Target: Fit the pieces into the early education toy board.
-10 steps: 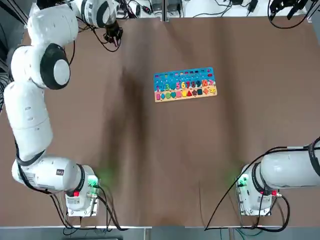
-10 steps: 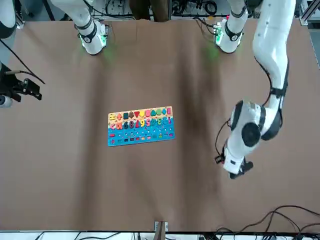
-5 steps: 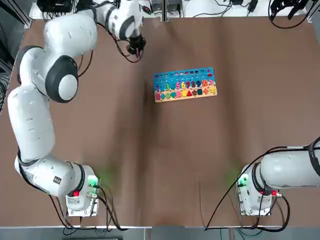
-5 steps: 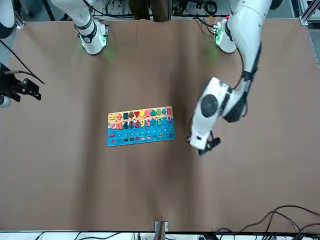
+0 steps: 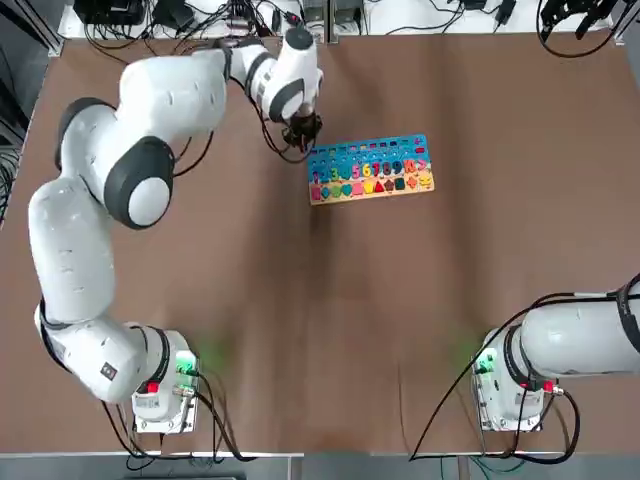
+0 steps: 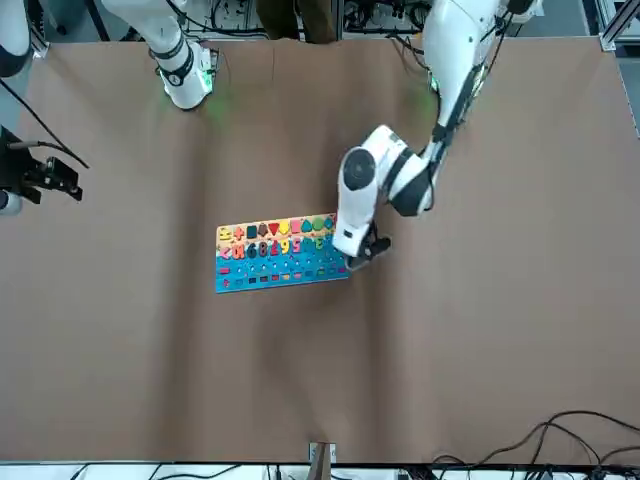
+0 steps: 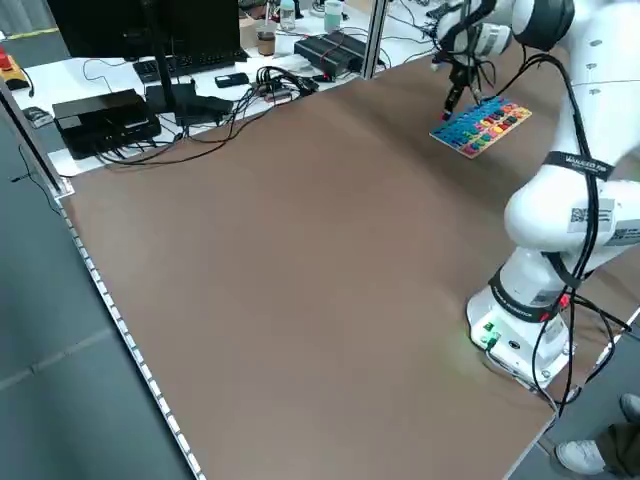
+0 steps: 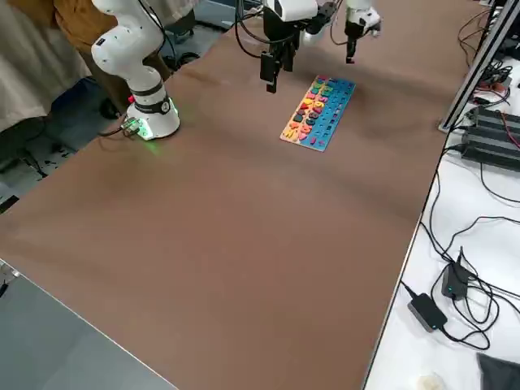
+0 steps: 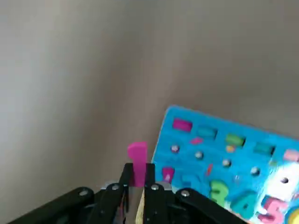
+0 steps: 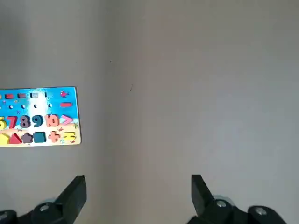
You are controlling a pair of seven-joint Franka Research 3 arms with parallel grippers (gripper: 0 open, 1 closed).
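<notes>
Brown surface (image 5: 300, 300): toy board (image 5: 370, 168) at far centre. L claw (image 5: 304, 130) just off board's left end, pinching pink piece (image 9: 137, 163). R claw (image 10: 138, 196) spread, parked far right.

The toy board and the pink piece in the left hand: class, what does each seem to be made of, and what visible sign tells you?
The toy board: probably wood, painted glossy blue on one band, with a pale bare band and pale edge showing.
The pink piece, clamped in the left hand: an even, opaque pink with flat faces; painted wood or plastic, the look leaves it open.
</notes>
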